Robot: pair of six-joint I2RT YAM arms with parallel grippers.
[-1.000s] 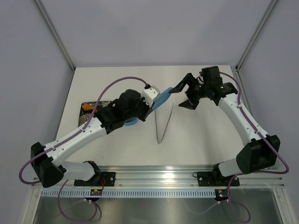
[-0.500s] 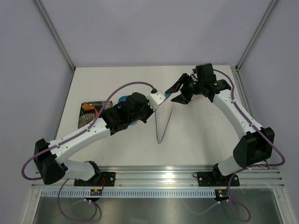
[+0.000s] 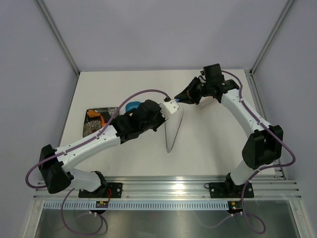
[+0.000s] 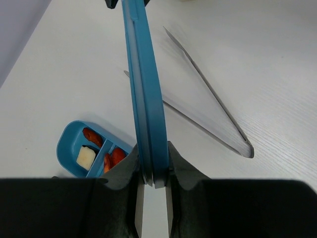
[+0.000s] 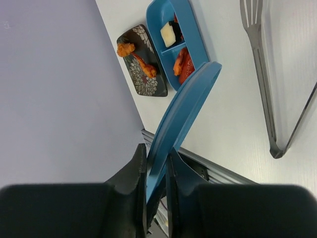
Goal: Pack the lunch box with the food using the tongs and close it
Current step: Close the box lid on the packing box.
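While the blue lid [image 4: 143, 89] is held on edge, it is pinched at one end by the left claw [image 4: 151, 181] and at the other by the right claw [image 5: 154, 163], each narrowed onto its rim. The lunch box [image 4: 67, 148] is set on the counter [image 4: 277, 59] just beside a patterned plate [image 5: 151, 84], with cream and red food [image 4: 85, 157] in its compartments. The tongs [image 5: 261, 89] are laid flat nearby, untouched.
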